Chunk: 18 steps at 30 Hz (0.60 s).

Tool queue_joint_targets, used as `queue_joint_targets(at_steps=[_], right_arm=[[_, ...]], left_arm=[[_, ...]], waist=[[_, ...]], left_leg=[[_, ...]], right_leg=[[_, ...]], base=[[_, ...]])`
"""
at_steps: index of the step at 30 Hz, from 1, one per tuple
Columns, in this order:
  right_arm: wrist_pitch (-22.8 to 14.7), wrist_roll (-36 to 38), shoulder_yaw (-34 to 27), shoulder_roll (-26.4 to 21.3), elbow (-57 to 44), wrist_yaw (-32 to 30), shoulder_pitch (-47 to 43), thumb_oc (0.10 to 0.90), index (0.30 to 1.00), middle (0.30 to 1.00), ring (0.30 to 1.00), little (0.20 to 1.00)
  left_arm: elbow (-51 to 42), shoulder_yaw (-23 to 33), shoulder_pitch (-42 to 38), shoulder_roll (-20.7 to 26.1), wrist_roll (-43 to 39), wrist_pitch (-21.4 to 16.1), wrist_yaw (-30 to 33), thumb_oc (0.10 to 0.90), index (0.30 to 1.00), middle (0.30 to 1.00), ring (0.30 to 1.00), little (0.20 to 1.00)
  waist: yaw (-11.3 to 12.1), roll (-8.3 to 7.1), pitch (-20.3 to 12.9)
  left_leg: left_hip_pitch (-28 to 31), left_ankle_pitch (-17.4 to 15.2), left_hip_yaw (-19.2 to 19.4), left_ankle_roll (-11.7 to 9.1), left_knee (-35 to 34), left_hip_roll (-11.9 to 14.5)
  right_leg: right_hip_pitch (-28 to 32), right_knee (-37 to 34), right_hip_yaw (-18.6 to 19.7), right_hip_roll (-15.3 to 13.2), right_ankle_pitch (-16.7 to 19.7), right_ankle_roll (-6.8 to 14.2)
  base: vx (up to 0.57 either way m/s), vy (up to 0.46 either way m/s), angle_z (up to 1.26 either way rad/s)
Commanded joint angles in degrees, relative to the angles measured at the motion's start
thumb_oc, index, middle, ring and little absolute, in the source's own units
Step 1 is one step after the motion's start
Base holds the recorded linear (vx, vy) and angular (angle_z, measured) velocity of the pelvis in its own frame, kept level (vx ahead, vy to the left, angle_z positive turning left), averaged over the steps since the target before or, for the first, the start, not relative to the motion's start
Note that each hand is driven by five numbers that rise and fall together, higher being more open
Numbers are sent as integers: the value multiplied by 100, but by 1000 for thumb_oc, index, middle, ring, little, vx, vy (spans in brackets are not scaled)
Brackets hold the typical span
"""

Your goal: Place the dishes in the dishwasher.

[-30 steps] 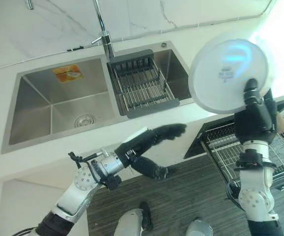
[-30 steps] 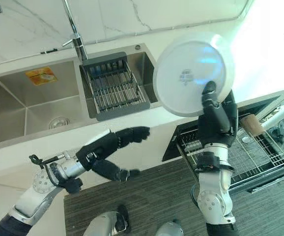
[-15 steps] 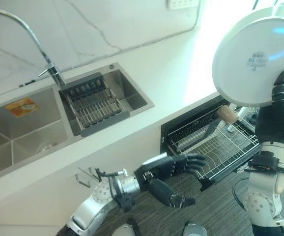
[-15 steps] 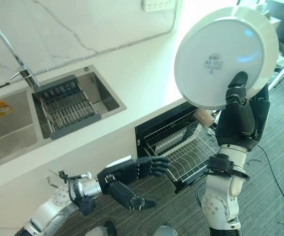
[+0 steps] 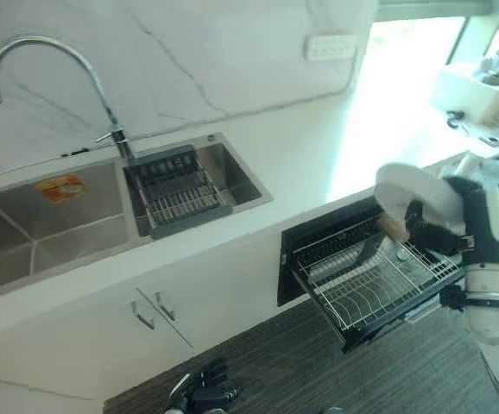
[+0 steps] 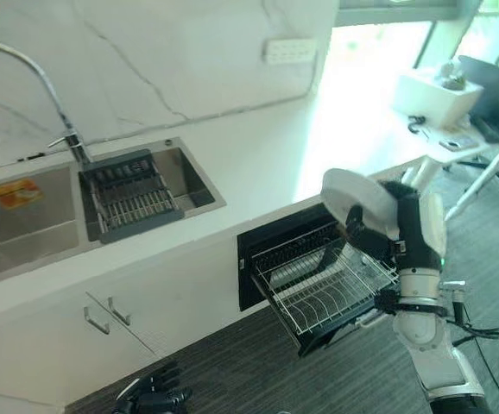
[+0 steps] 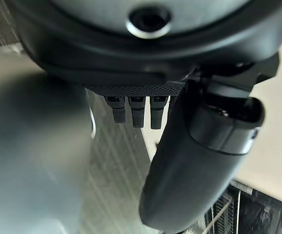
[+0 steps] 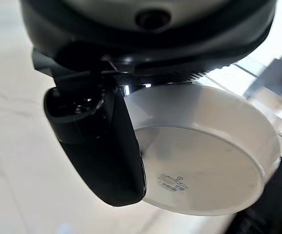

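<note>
Gripping a white plate (image 6: 359, 200), the right hand (image 6: 386, 235) has its thumb pressed across the plate's underside and its fingers curled round the rim, as the right wrist view shows with the round, glossy dish (image 8: 205, 146) and its small printed mark facing the camera. The plate is tilted and held in the air just above the right end of the wire rack (image 6: 323, 289), not touching it. That rack is a silver grid of thin tines, pulled out of the open black dishwasher (image 6: 271, 250) set under the white countertop (image 6: 258, 164); a brown, rounded thing (image 5: 394, 228) lies at the rack's far right corner, too small to identify. Further left, a steel double sink (image 5: 68, 216) holds a dark, slotted drainer basket (image 5: 176, 190) in its right basin, with a tall curved tap (image 5: 55, 73) behind it against a marbled wall. The left hand (image 6: 159, 395) hangs low near the dark striped floor (image 6: 258, 371), fingers loosely relaxed and holding nothing.
</note>
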Motion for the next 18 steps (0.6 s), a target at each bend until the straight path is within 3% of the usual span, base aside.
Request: queue_joint_targets(at_steps=[1,6,8,18], right_arm=[[-173,-473,-368,-94,-332,-247,-826,400,300,300,300,300],[-155,-766,19,-146,212,-165,-969,400,300,300,300,300],[-130,-1205,268,-81,727,-671,-1065,400,300,300,300,300],[96,-1977,866,123,2181,-1824,-1145,400,300,300,300,300]], left_arm=[[-196,-82,-20,137,188,-242,15,800,900,900,900,900],[78,118,-6,157,138,-146,-80,800,900,900,900,900],[232,130,-28,170,51,-151,-10,800,900,900,900,900],[617,44,-59,218,81,-193,51,800,900,900,900,900]], waist=[[32,51,228],[152,53,246],[210,76,255],[302,191,305]], left_leg=[[458,-1195,-106,-56,748,49],[430,-1176,-217,-62,748,8],[415,-1164,-261,-49,748,-17],[357,-1154,-350,-6,748,-95]], right_leg=[[185,-395,-132,-19,297,197],[230,-395,-217,-57,293,199],[251,-395,-273,-87,294,201],[258,-395,-355,-143,318,217]], base=[[24,-11,10],[10,-13,16],[16,11,12],[6,6,4]])
